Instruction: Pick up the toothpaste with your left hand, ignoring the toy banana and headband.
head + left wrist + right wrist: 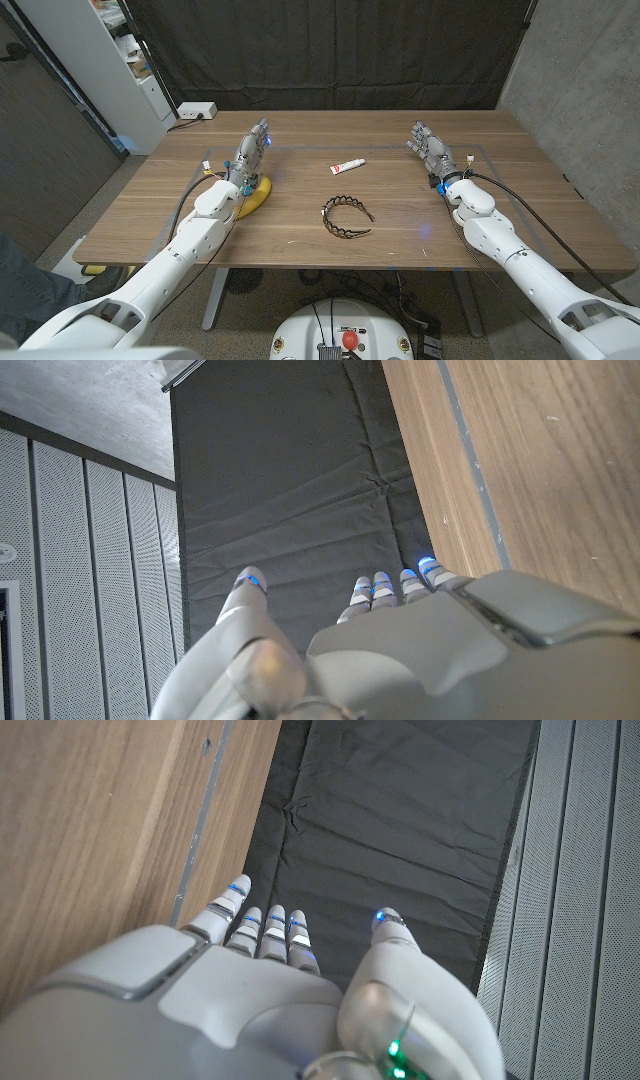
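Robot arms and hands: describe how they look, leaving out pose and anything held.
Both arms have smooth white shells, with black cables running along the forearms to the wrists. The left hand and right hand are grey, with segmented fingers. Blue lights glow at the fingertips. A green light shows at the right wrist.

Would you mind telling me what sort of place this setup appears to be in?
Probably a lab or test room: a black curtain backs the wooden table, with a bare concrete wall beside it.
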{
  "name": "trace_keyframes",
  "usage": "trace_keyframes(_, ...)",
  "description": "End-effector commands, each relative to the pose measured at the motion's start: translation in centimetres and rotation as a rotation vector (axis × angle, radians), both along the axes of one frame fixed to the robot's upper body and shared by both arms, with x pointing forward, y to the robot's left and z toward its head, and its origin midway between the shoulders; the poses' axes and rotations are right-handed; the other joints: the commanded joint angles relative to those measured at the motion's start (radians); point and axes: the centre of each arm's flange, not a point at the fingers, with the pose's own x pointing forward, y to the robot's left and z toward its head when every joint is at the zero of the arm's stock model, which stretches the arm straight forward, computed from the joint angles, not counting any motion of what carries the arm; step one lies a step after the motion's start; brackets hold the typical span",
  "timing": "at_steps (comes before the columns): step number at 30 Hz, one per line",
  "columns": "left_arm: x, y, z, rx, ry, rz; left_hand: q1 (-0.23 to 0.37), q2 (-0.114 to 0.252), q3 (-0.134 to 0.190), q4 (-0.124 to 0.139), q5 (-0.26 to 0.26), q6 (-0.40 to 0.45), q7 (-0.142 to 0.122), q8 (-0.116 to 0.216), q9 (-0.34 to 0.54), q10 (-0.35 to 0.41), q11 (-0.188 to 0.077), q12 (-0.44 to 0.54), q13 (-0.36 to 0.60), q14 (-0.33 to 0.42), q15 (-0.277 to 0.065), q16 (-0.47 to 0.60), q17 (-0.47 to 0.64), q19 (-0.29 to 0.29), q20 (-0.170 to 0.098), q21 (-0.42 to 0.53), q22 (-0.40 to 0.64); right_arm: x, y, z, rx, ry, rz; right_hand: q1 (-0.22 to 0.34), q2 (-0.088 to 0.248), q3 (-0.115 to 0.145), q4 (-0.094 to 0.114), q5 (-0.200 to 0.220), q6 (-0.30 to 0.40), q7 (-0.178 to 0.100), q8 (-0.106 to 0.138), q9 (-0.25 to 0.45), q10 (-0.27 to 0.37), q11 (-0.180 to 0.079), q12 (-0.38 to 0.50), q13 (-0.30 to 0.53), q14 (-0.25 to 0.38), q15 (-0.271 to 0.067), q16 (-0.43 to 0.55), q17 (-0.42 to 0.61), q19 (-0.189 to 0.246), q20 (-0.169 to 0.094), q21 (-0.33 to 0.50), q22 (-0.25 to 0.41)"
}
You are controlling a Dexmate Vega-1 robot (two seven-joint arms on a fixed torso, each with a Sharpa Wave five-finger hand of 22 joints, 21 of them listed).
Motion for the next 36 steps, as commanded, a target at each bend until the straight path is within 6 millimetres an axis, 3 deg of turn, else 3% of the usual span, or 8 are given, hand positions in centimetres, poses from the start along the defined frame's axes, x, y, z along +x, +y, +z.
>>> trace_keyframes(1, 0.4, -0.3, -0.3, 0.013, 0.016, 0.001, 0.01, 0.002, 0.005, 0.0, 0.006, -0.003, 0.004, 0.008, 0.003, -0.004, 0.002, 0.005, 0.004, -0.037, 0.002, 0.005, 0.004, -0.095, 0.002, 0.003, 0.005, 0.2, -0.7, -0.3, 0.033, 0.003, -0.009, 0.009, -0.001, 0.006, -0.001, 0.005, 0.011, -0.001, 0.005, 0.005, 0.006, 0.001, 0.006, 0.001, 0.003, 0.007, 0.007, 0.005, 0.008, 0.0, 0.007, 0.004)
trace_keyframes(36, -0.4, -1.6, 1.0, 0.084, -0.025, 0.033, 0.022, 0.012, 0.006, -0.004, 0.005, 0.001, -0.005, 0.009, 0.004, 0.005, -0.008, 0.006, 0.004, -0.026, 0.001, 0.006, 0.003, -0.101, 0.029, -0.018, 0.006, 0.1, -1.9, -1.0, 0.045, 0.011, -0.009, 0.008, 0.002, 0.003, -0.005, 0.004, 0.011, 0.0, 0.004, 0.005, 0.006, 0.001, 0.005, 0.002, 0.004, 0.009, 0.005, 0.006, 0.005, 0.005, 0.007, 0.004)
